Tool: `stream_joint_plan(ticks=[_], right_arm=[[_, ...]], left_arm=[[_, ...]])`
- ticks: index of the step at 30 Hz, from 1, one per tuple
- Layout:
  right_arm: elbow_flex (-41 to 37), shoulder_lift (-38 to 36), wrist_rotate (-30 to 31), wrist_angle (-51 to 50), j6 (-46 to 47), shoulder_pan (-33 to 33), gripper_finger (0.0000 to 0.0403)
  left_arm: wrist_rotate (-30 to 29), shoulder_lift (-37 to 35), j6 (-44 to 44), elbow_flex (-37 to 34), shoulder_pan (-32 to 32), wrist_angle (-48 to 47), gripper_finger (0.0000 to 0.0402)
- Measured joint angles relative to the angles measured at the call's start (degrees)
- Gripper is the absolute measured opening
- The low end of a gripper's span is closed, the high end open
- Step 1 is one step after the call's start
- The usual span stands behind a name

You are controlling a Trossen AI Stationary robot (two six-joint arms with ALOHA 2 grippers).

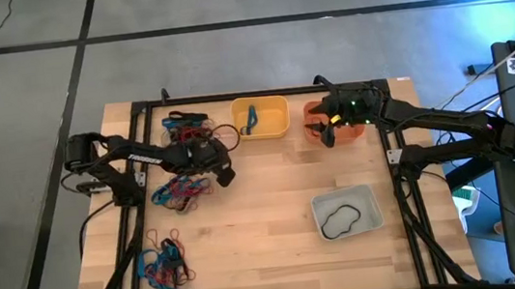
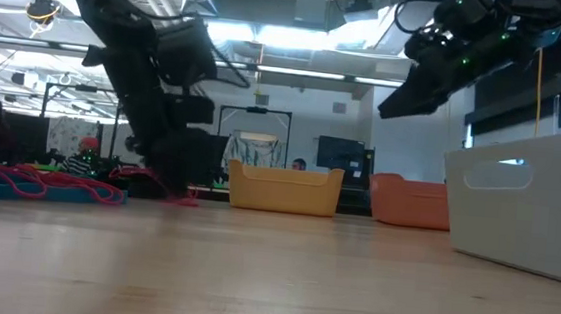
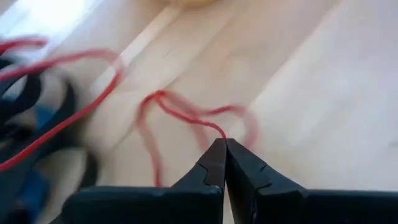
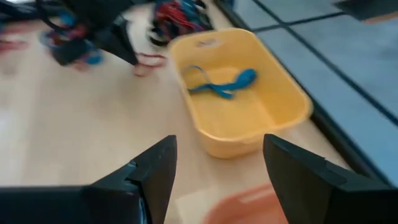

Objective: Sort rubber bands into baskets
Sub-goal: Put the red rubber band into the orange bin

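**Entry: red band pinched, awaiting transfer to a basket**

Step in hand: pick-up. The left gripper (image 3: pixel 224 144) sat at centre-left of the high view, just beside a tangle of rubber bands (image 1: pixel 183 192), its jaws fully closed on a red rubber band (image 3: pixel 180 115) that lay looped on the table (image 1: pixel 266 221). The next move, by judgement, called for a lift clear of the neighbouring tangle so no other loop trailed along, then a carry toward whichever basket takes red.

The right gripper (image 4: pixel 214 165) hung over the orange basket (image 1: pixel 333 124) at upper right, jaws standing well apart and holding nothing.

Containers:
- Yellow basket (image 1: pixel 278 111), upper centre: one blue band (image 1: pixel 251 119).
- Orange basket: contents hidden by the right arm.
- Pale grey basket (image 1: pixel 368 195), lower right: one black band (image 1: pixel 341 221).

Unsorted stock: further piles at upper left (image 1: pixel 185 125) and lower left (image 1: pixel 165 267).
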Motion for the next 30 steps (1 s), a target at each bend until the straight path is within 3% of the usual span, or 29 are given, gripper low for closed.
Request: stream_joint_plan(ticks=[3,13,21,30], right_arm=[[0.0,0.0,-3.3,0.4,0.3,1.6,0.0239],[0.0,3.6,-3.7,8.8,-1.3,12.4,0.0239],[0.0,14.2,-3.7,20.8,-2.0,19.0,0.0239],[0.0,25.5,-1.7,32.2,-3.6,20.2,0.0239]], left_arm=[[0.0,0.0,2.0,0.1,-1.7,3.8,0.0002],[-0.2,-0.1,5.4,0.1,-5.8,12.9,0.0002],[-0.2,-0.1,7.6,0.2,-9.4,19.5,0.0001],[-0.2,-0.2,10.3,0.2,-12.9,26.1,0.0002]])
